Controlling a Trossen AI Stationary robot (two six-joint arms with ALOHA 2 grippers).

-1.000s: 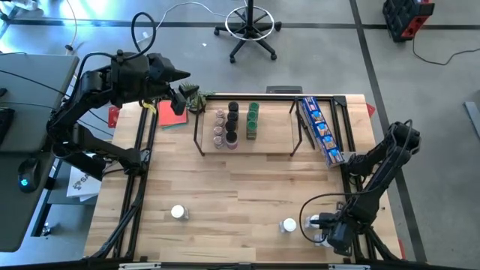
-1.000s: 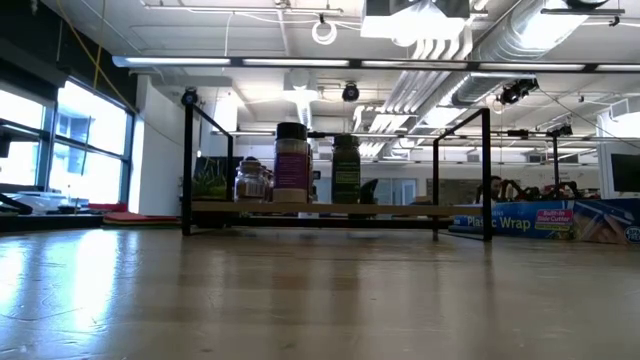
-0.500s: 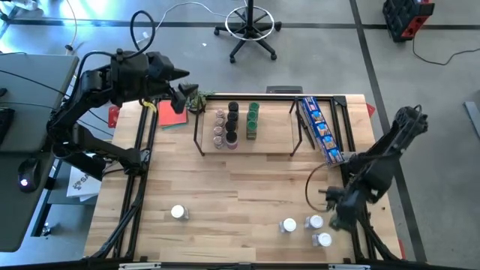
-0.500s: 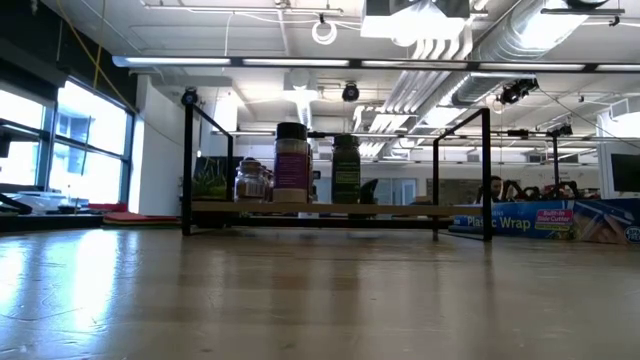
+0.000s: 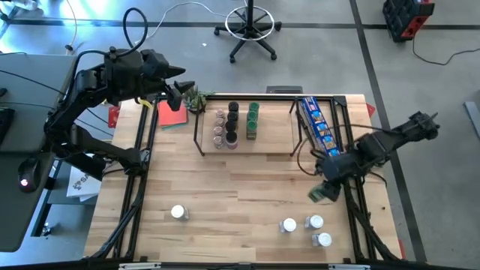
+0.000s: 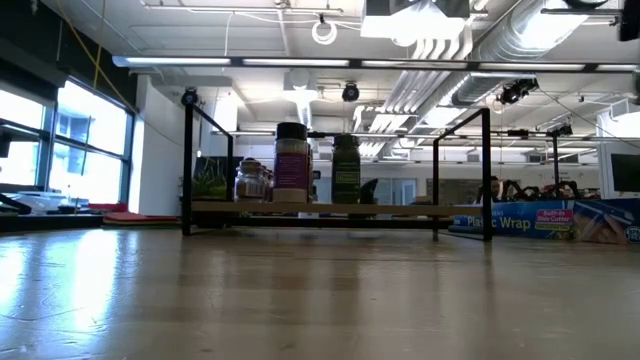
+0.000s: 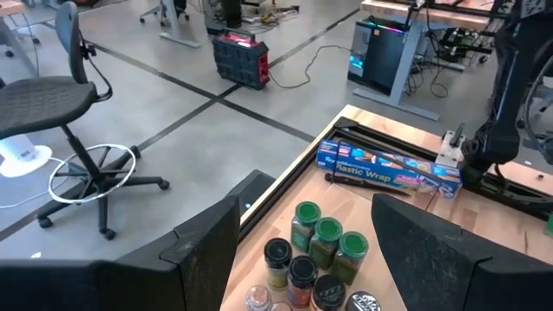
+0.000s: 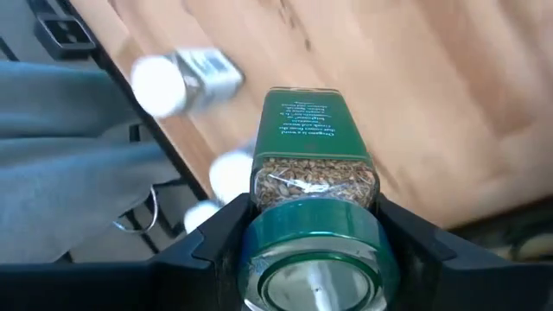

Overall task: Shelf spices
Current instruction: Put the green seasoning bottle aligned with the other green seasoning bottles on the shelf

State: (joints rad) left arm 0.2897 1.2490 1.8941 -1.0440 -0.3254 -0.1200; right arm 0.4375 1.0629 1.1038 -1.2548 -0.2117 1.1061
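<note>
Right gripper (image 5: 321, 192): risen from the near-edge jars, clamping green-lidded jar (image 8: 313, 226); shelf (image 5: 281, 133) ahead holds eleven jars.

Counted: eleven spice jars (image 5: 232, 124) on one shelf (image 5: 270, 142), four white-lidded jars (image 5: 313, 223) on the table (image 5: 225, 195), one green-lidded jar (image 8: 313, 216) in the right gripper (image 5: 321, 192).

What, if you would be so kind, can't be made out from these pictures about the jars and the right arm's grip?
- Green-lidded jar in the right gripper: label print too small in the right wrist view.
- Loose white-lidded jars: out of the low view, blurred in the right wrist view.
- Jars on the shelf: rear ones hidden behind front ones in the low view.
</note>
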